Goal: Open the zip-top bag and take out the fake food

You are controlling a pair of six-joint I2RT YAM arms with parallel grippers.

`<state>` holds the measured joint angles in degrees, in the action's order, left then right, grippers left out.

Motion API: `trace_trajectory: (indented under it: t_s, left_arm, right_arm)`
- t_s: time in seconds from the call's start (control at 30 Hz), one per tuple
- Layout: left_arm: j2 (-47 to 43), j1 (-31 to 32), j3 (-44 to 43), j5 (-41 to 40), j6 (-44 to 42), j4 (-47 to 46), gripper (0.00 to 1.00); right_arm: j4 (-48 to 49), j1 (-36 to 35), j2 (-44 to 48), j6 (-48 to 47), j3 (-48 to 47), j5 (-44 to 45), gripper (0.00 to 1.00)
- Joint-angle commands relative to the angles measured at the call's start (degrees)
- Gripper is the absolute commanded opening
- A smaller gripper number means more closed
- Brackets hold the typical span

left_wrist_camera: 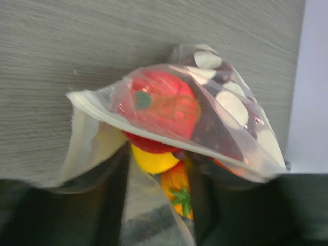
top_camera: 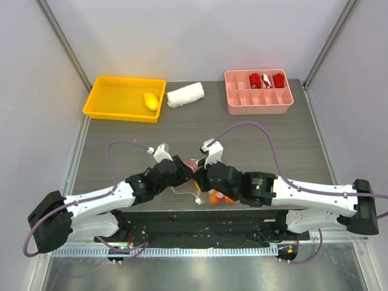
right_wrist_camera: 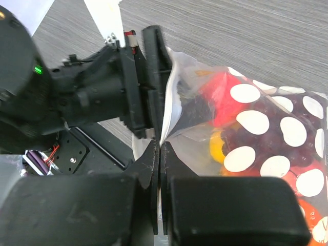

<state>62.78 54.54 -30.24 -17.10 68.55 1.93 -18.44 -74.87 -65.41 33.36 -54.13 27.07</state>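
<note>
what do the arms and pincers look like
The left arm and right arm are white tubes with black joints and black bases, a purple cable looping along each. The left pincer and right pincer have flat black fingers; a green light shows near the left one.

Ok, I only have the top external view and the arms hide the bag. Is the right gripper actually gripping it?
Observer: Yes, the right wrist view shows the right gripper shut on the rim of the zip-top bag.
Operator: What is inside?
Observer: A purple grape bunch, beside a red piece and a yellow piece, all behind the dotted film.
Operator: And the left gripper?
Observer: Its finger lies against the same rim; whether it pinches, I cannot tell.
</note>
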Motion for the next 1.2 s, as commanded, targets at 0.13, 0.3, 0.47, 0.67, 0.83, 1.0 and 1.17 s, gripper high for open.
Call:
trace_trajectory:
  t_s: [0.13,0.3,0.47,0.67,0.83,1.0,1.17]
  left_arm:
    - [7.51,1.44,-3.51,-11.38,0.79,-6.5,0.77]
    - [11.13,1.44,-2.99,-11.55,1.93,-13.06,0.8]
    - [13.76,1.44,0.44,-12.08,-0.26,-25.56,0.78]
    - [16.31,1.44,1.15,-12.78,-4.65,-33.39,0.57]
    - [16.58,1.44,2.03,-11.2,-6.33,-36.92,0.35]
    - [11.41,1.44,2.03,-8.92,-8.17,-29.04,0.05]
    - [1.48,1.62,-1.12,-3.3,-11.77,-13.57,0.0]
  right_arm:
    - [3.23,0.16,0.46,1.53,-2.82,-1.76,0.01]
    - [3.67,0.08,0.45,2.05,-2.91,-3.07,0.01]
    - [3.58,0.08,0.54,2.41,-2.82,-3.78,0.01]
    - [2.53,0.08,1.77,3.02,-2.3,-3.43,0.01]
    - [2.09,0.08,3.09,3.46,-1.42,-2.46,0.01]
    - [0.69,0.08,3.36,2.59,-0.37,0.95,0.01]
    - [-0.55,0.08,3.09,0.74,0.69,5.09,0.01]
